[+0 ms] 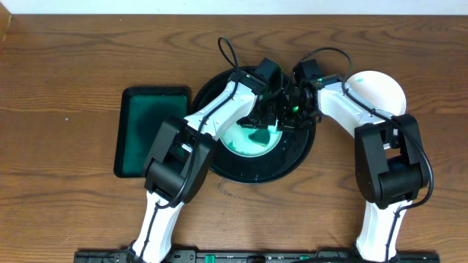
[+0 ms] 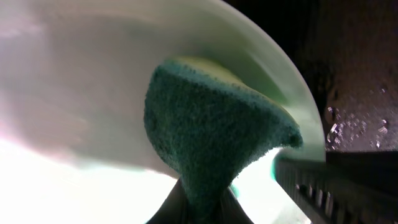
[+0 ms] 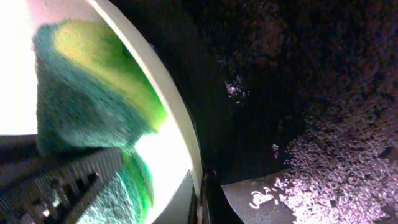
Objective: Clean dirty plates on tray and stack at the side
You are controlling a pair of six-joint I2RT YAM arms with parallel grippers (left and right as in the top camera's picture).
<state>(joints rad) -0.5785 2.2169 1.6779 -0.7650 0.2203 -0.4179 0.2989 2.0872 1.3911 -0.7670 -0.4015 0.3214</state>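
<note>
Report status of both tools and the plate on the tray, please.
Left tool shut on sponge, sponge on plate. Right tool at plate rim, grip unclear. Plate on tray, partly covered by sponge and grippers.

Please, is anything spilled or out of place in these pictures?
Only small things: water drops lie scattered on the black tray beside the plate, and the plate carries a teal smear. Nothing looks broken.

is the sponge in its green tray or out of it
Out: the green tray holds no sponge; the left gripper pinches the sponge against a plate.
</note>
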